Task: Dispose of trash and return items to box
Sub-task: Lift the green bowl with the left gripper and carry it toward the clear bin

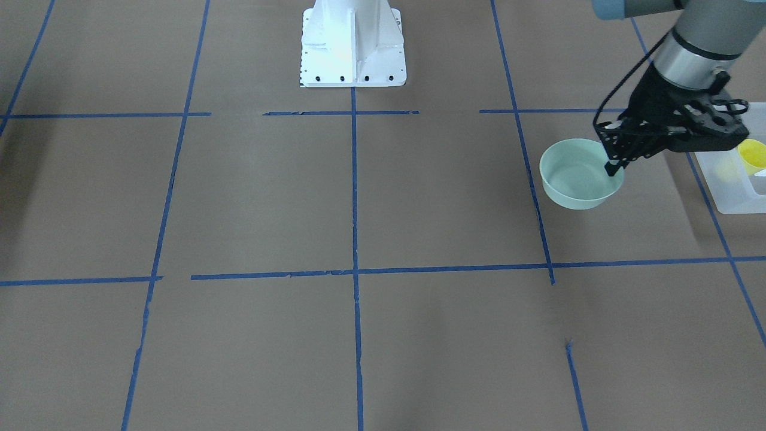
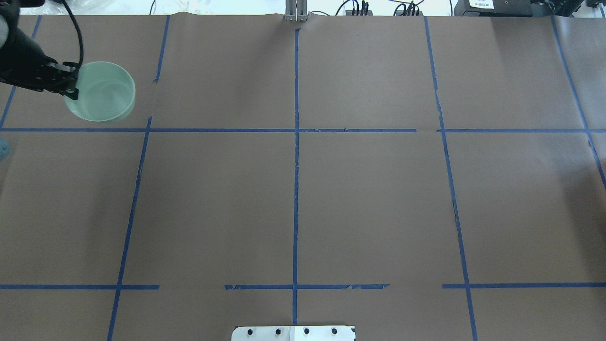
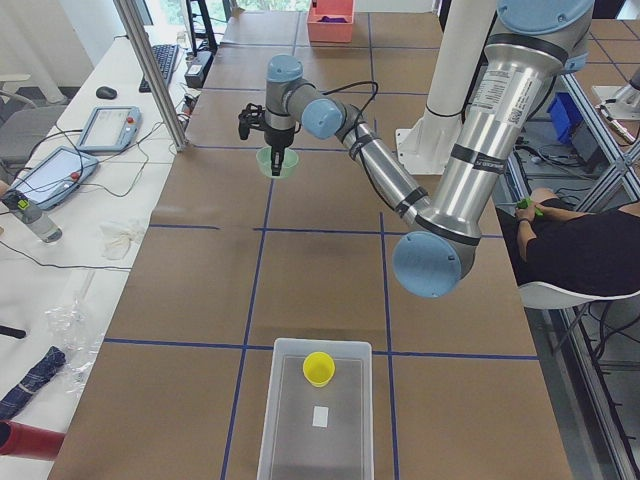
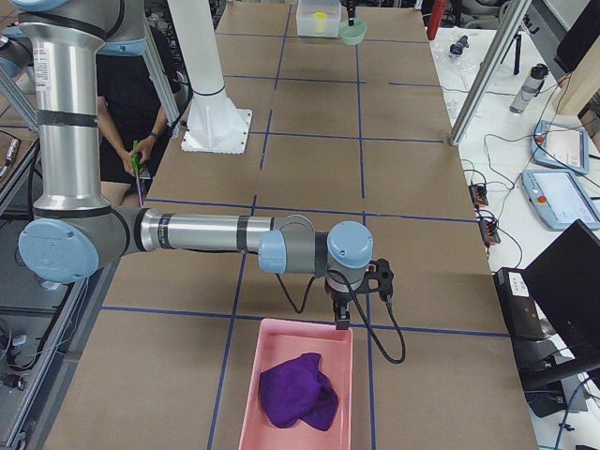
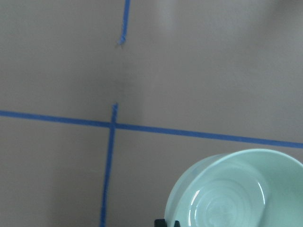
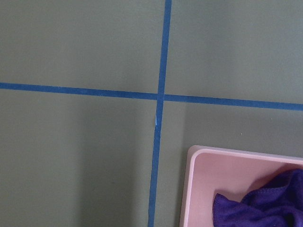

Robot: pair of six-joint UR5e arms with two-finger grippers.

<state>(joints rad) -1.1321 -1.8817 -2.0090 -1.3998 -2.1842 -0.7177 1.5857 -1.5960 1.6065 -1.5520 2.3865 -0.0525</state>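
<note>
My left gripper (image 1: 614, 167) is shut on the near rim of a pale green bowl (image 1: 575, 178), which is well above the brown table; it also shows in the overhead view (image 2: 103, 92) and the left wrist view (image 5: 236, 194). The translucent white box (image 1: 718, 191) stands well away from the gripper and holds the yellow cup (image 1: 753, 154). From the table's left end the box (image 3: 268, 420) and the cup (image 3: 319, 367) are near, the bowl (image 3: 278, 163) far. My right gripper (image 4: 342, 321) hangs over the far edge of a pink tray (image 4: 251, 375); I cannot tell whether it is open or shut.
The pink tray holds a purple cloth (image 4: 298, 392), also in the right wrist view (image 6: 255, 208). A small white card (image 3: 320, 416) lies in the box. The white robot base (image 1: 353, 48) stands at the table's middle edge. Blue tape lines cross the table.
</note>
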